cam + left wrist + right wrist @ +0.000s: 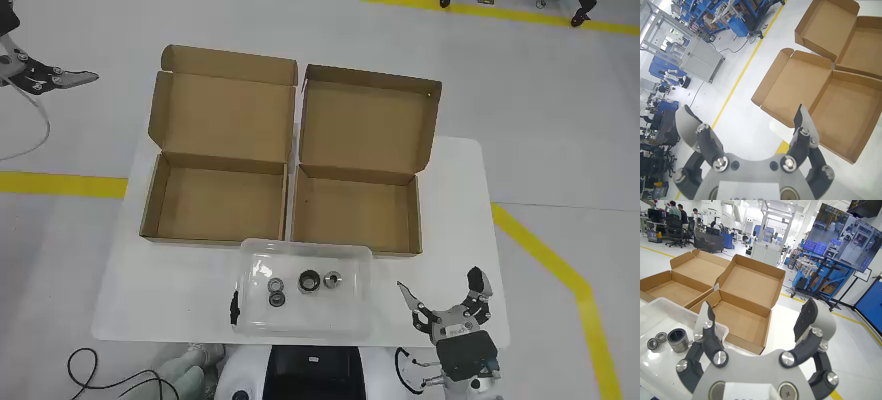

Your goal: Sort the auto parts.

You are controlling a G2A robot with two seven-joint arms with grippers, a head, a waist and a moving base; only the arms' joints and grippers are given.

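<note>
Auto parts (309, 282): metal rings and a sleeve lie in the clear tray (345, 318) at the counter's (455, 200) front edge. Right hand (440, 292), spread wide and holding nothing, sits just right of the tray, the nearer. Left hand (742, 110), also wide, hangs well off the counter's left side.

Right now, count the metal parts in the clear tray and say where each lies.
4, all in the clear tray: a plain ring, a tapered ring against it, a cylinder next, a small part beyond.
</note>
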